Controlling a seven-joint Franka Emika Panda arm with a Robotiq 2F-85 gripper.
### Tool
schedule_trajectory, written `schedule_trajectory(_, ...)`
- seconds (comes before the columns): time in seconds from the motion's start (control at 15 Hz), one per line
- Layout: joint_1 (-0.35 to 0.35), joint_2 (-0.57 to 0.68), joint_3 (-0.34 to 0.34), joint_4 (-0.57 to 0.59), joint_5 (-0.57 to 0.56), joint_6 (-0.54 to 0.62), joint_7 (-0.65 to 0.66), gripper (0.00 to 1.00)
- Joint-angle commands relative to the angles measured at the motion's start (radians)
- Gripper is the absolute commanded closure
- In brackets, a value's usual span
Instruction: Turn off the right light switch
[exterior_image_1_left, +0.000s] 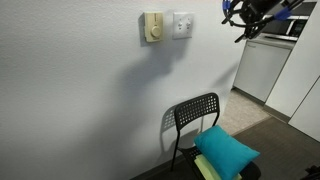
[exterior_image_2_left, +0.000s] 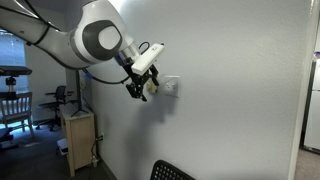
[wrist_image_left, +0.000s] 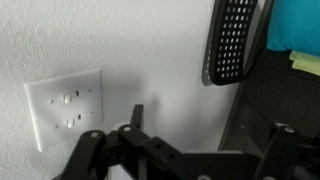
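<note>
Right light switch, a white, squarish, glossy plastic wall plate with small white toggles (exterior_image_1_left: 181, 23), is mounted high on the pale textured wall (exterior_image_1_left: 80, 90), just beside a cream-yellow plate with a round knob (exterior_image_1_left: 152, 27). Below them stands a black perforated metal chair (exterior_image_1_left: 195, 118) with a teal cushion (exterior_image_1_left: 226, 150) on its seat. The dark Robotiq gripper (exterior_image_1_left: 248, 20) hangs in the air at about the height of the plates and clear of the wall, touching nothing. In the wrist view its fingers (wrist_image_left: 95, 152) are spread wide and hold nothing, and the white plate sits off to one side of them, not between them. So the approach looks unfinished, and the risks lie in the aim. The toggles are small and close together, so a slightly off push could flip the wrong one, or both at once. With the fingers this wide, one tip could slide off the glossy plastic or catch the cream plate's knob. Pushing too far would drive the gripper hard into the wall.
</note>
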Motion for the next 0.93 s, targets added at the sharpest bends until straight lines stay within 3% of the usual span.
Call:
schedule_trajectory(0.0, 0.201, 0.073, -0.174, 0.129, 0.160, -0.076, -0.266, 0.00)
schedule_trajectory(0.13, 0.217, 0.110, -0.207, 0.208, 0.245, -0.126, -0.397, 0.00)
schedule_trajectory(0.2, 0.098, 0.139, -0.100, 0.244, 0.315, -0.146, -0.469, 0.00)
schedule_trajectory(0.27, 0.069, 0.162, -0.081, 0.280, 0.329, -0.153, -0.491, 0.00)
schedule_trajectory(0.6, -0.119, 0.296, 0.093, 0.400, 0.250, -0.092, -0.448, 0.00)
schedule_trajectory(0.87, -0.194, 0.378, 0.183, 0.462, 0.198, -0.064, -0.408, 0.00)
